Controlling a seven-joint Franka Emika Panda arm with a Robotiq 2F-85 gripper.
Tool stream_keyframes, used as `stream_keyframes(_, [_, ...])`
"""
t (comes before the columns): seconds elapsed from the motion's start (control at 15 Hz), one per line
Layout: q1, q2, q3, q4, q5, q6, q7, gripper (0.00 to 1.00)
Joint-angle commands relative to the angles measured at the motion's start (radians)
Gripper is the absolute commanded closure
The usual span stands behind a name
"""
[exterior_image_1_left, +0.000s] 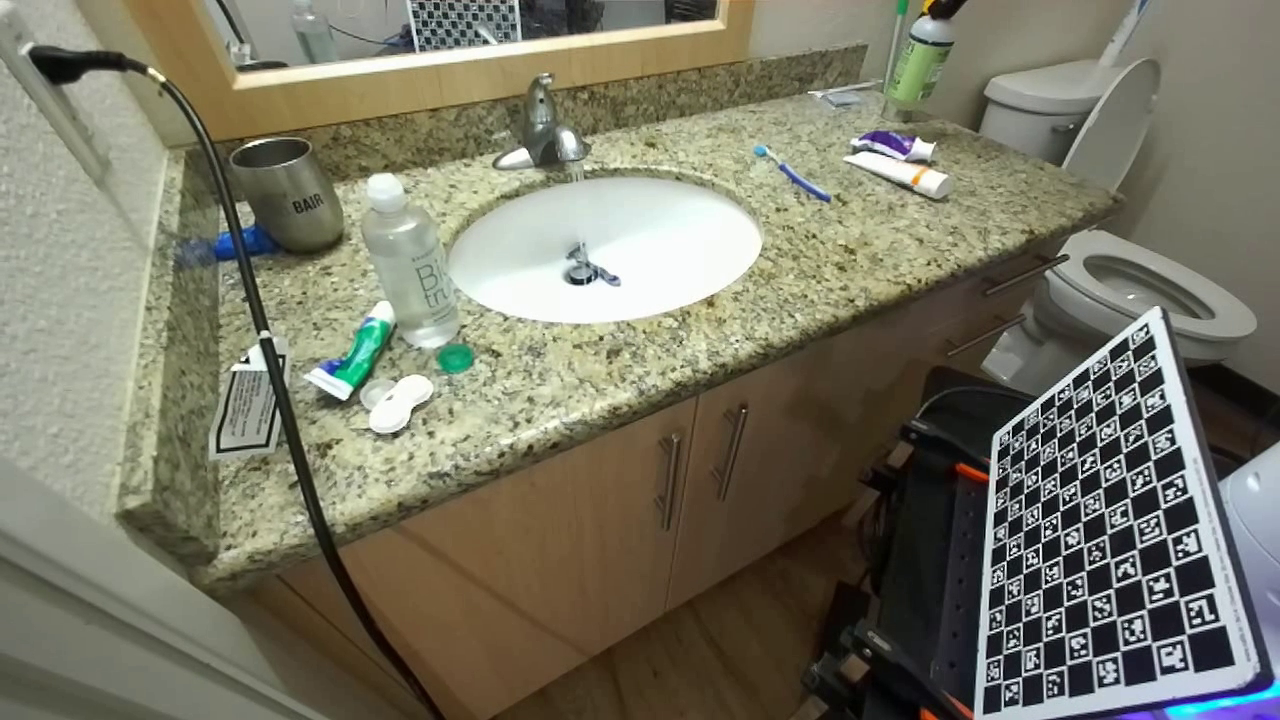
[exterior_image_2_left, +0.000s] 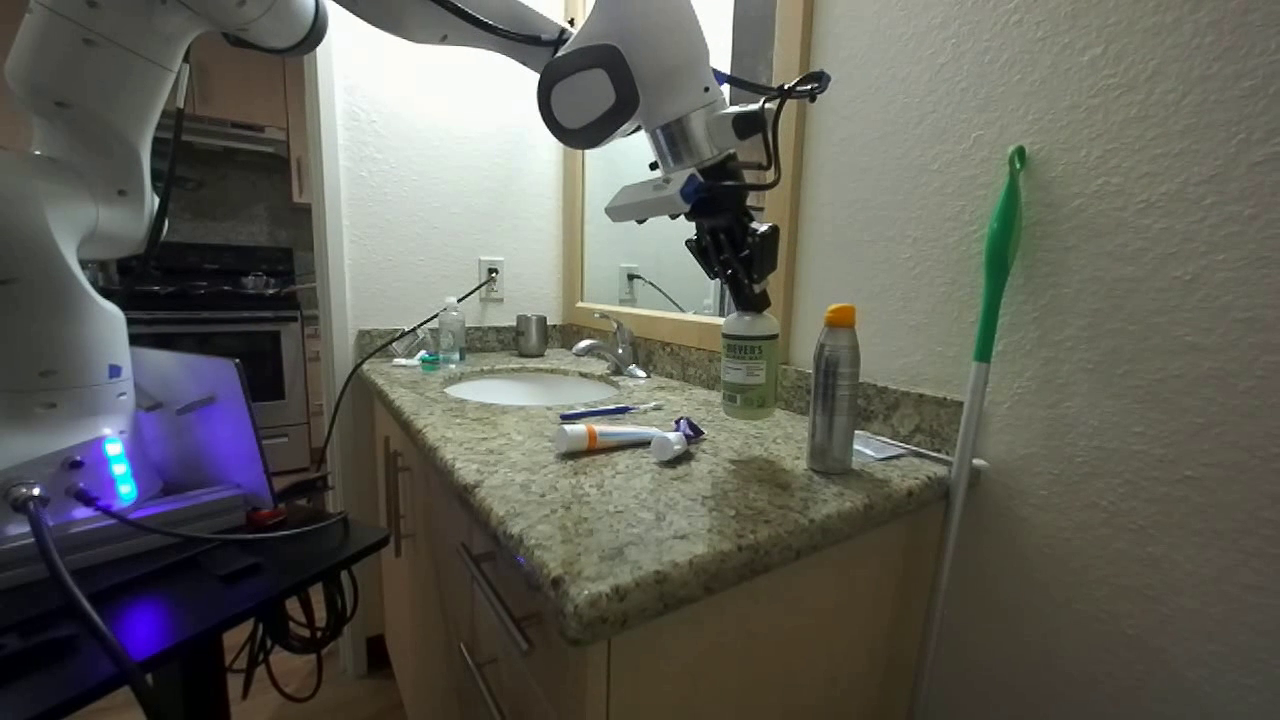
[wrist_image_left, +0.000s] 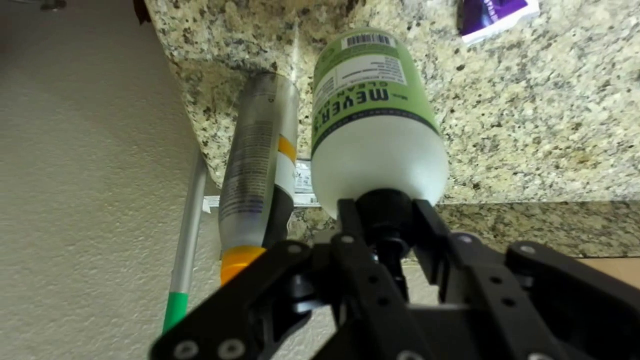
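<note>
In an exterior view, the green-labelled bottle (exterior_image_1_left: 919, 68) shows near the purple tube (exterior_image_1_left: 886, 144). In an exterior view, the end effector (exterior_image_2_left: 752, 306) grips the bottle's top, right of the tube, a silver can (exterior_image_2_left: 834, 400) farther right. In the wrist view, two fingers (wrist_image_left: 428, 220) pinch the bottle's dark neck, left of the tube.

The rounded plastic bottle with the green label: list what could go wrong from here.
The black gripper holds the green-labelled bottle only by its narrow black top, so it could swing or slip.
The silver metal can with an orange cap stands close by; a sideways move might knock it over.
The white tube with an orange band and the purple tube lie nearby; a low-carried bottle might shove them.
</note>
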Motion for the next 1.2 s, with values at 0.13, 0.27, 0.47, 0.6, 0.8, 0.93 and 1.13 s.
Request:
stream_keyframes(0.13, [-0.009,-0.021,0.019,0.009,-0.007,-0.027,0.066,0.92])
stream_keyframes(0.27, [-0.008,-0.022,0.019,0.013,-0.012,-0.031,0.092,0.92])
stream_keyframes(0.47, [0.02,0.01,-0.005,0.027,-0.068,0.017,0.17,0.92])
stream_keyframes(0.6, [0.006,-0.004,0.004,0.0,-0.101,-0.001,0.153,0.92])
stream_keyframes(0.8, [-0.006,0.01,0.02,0.01,-0.103,-0.001,0.157,0.7])
stream_keyframes(0.93, [-0.007,0.016,0.021,0.01,-0.107,-0.001,0.159,0.7])
stream_keyframes(1.13, [-0.007,0.016,0.021,0.011,-0.107,-0.001,0.159,0.92])
